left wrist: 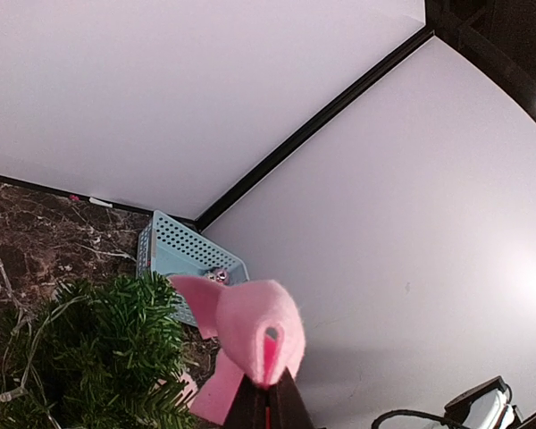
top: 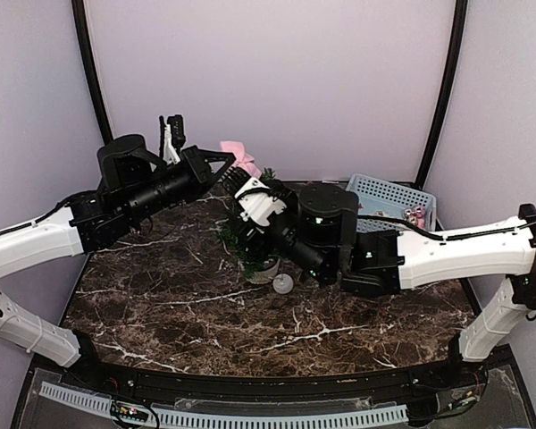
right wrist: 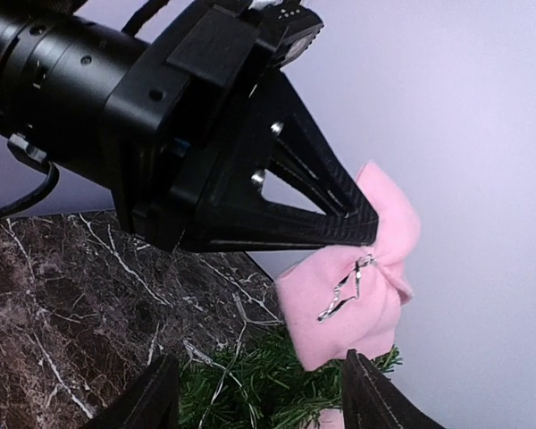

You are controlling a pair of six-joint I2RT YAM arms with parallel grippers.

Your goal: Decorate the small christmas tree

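Observation:
The small christmas tree (top: 248, 243) stands in its white pot (top: 263, 273) mid-table, largely hidden by my right arm. It also shows in the left wrist view (left wrist: 89, 357) and the right wrist view (right wrist: 250, 389). My left gripper (top: 228, 167) is shut on a pink felt bow (top: 241, 155) and holds it above and just behind the treetop. The bow (left wrist: 250, 326) sits at my left gripper's tips (left wrist: 270, 393). My right gripper (right wrist: 259, 402) is open and empty, reaching toward the bow (right wrist: 353, 295). A silver wire tie (right wrist: 344, 288) hangs on the bow.
A light-blue perforated basket (top: 386, 195) with small ornaments stands at the back right; it also shows in the left wrist view (left wrist: 174, 255). A white ball (top: 282, 284) lies beside the pot. A thin pale wire (right wrist: 225, 353) runs over the tree's branches.

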